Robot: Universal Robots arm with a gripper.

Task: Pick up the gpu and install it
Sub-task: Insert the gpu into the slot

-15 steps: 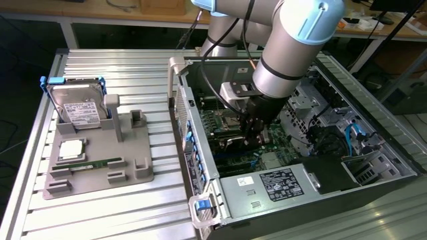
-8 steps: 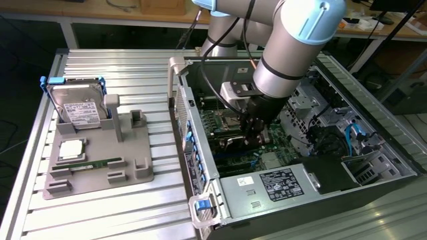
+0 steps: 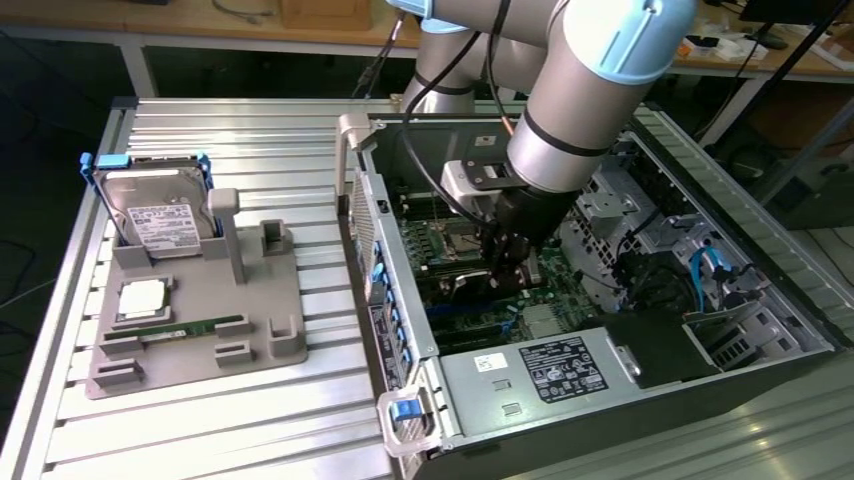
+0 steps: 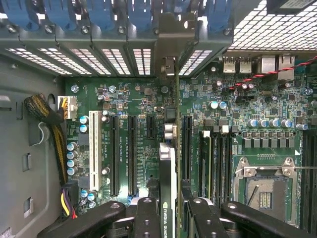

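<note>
The hand [image 4: 167,210] is closed on the gpu [image 4: 168,163], holding it edge-on above the motherboard [image 4: 133,99] inside the computer case [image 3: 400,300]. If the card is tilted or beside its slot, pressing may bend the connector.

Green motherboard [image 4: 148,124], blue clips [image 4: 99,15], black gpu [image 4: 167,188].

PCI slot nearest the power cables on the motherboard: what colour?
White, unlike the black slots beside it; clearest in the wrist view.
</note>
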